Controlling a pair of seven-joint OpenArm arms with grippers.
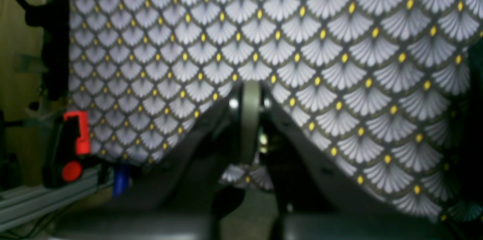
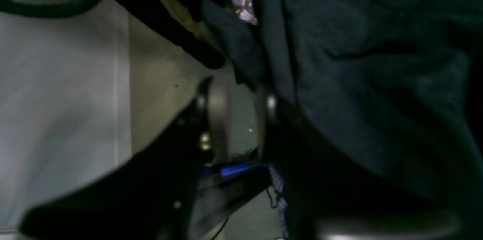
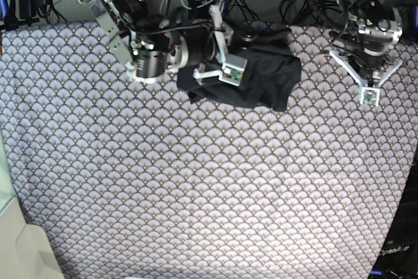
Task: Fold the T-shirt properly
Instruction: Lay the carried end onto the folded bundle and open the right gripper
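Charcoal-black T-shirt [image 3: 261,73] on white-and-brown scalloped cloth [image 3: 196,187] with yellow dots

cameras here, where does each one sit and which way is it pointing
Left wrist: rides the left arm, looks along the shut left hand at the scallop cloth; its dark fingers show.
Right wrist: rides the right arm, looks past the right hand, close against the T-shirt; both fingers show.
Base: high above, looking down on the cloth-covered table; both arms show, the right at the shirt.
Shared: the T-shirt in right wrist and base; the cloth in all.
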